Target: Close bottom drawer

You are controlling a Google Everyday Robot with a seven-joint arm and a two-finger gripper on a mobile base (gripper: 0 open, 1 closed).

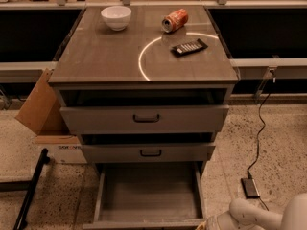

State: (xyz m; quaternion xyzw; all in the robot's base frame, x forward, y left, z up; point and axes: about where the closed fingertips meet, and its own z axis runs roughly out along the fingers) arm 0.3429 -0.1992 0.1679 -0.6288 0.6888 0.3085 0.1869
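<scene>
The bottom drawer (148, 193) stood pulled far out at the foot of the cabinet (144, 61), its grey inside showing. The gripper (213, 222) sat low at the cabinet's front right, just beside that drawer's front corner. Whether it was open or closed could not be told.

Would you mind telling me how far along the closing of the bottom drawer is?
Only a little looks done yet: the bottom drawer stands pulled far out, its grey inside showing. In hand: the gripper sits at the picture's lower edge, beside the drawer's front right corner; contact cannot be seen. Left: pushing the drawer all the way in.
</scene>
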